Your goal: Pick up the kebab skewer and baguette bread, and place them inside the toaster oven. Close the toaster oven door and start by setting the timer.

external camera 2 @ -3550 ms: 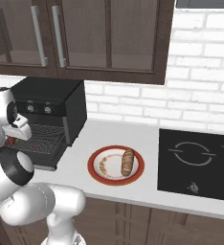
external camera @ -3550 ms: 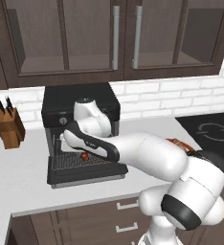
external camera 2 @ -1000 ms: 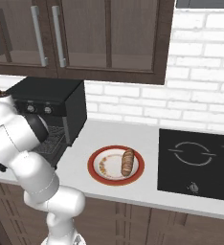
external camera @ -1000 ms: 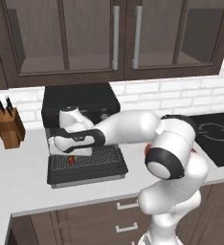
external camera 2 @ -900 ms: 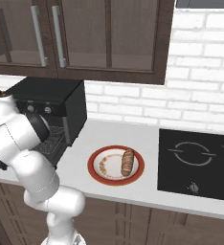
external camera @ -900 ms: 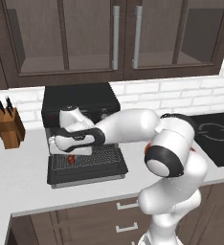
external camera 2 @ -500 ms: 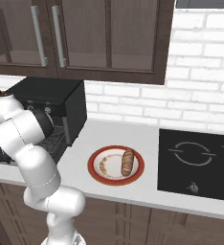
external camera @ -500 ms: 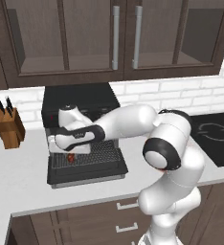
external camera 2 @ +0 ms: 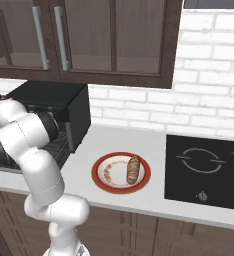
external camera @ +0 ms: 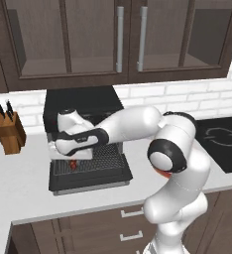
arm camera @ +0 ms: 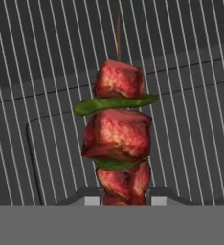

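Landmark: the oven (external camera: 83, 106), black box against the brick wall, its door (external camera: 90, 172) dropped flat toward me.
Gripper (external camera: 72, 161): I hang just in front of the oven mouth, low over the door, hand pointing down.
Jaws: clamped on the skewer (arm camera: 117, 143); in the hand view both tips sit tight against its lowest chunk.
Skewer: in my grip, red meat chunks with green slices between, bare stick end pointing away from me. Below it run rack wires (arm camera: 190, 72) and the door's pane. From the left base view a spot of red (external camera: 73, 163) shows under my hand, over the door near the oven mouth.
Touching or not: I cannot tell whether the skewer rests on the wires or hangs just above them.
Baguette (external camera 2: 133, 169): on the red-rimmed plate (external camera 2: 101, 162), well to the right of the oven, between it and the hob (external camera 2: 209, 170).
Knife block (external camera: 9, 134): left of the oven, on the counter.
Done, by my reading: door is open; skewer is lifted off the plate and carried to the oven.
In hand: setting the skewer onto the rack; not yet let go.
Left: release the skewer inside, fetch the baguette, lay it in the oven too, swing the door up, turn the timer knob.
Progress: roughly a third, I judge.
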Robot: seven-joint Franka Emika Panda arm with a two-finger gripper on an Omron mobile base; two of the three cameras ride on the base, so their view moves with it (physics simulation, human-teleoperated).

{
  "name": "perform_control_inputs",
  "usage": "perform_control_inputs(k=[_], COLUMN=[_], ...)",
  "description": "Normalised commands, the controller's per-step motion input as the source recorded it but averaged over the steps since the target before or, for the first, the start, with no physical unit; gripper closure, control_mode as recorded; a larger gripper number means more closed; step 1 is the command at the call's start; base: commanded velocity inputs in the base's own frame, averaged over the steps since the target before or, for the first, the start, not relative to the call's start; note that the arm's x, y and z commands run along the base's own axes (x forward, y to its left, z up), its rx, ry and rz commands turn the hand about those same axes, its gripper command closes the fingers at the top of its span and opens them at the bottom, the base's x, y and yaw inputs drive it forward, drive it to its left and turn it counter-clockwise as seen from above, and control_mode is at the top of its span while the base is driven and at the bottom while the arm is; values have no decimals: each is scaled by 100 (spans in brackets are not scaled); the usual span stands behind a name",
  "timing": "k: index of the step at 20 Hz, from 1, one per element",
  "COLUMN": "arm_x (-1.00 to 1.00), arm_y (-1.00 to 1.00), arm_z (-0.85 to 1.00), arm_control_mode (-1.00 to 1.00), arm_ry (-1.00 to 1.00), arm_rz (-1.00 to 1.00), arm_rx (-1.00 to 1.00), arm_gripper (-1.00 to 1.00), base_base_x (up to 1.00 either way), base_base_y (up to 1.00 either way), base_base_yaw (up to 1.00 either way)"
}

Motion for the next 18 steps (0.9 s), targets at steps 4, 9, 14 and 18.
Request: perform_control_inputs(k=[4, 9, 14, 18], arm_x=[-46, -3, -49, -66], arm_y=[-4, -14, -28, -49], arm_z=[-46, 7, 36, 71], arm_control_mode=[-100, -100, -100, -100], arm_ry=[0, -3, -1, -7], arm_rz=[-2, -1, 0, 0], arm_rx=[-1, 0, 1, 4], arm_gripper=[-100, -100, -100, -100], base_base_x=[0, 0, 0, 0], base_base_y=[0, 0, 0, 0], base_base_yaw=[0, 0, 0, 0])
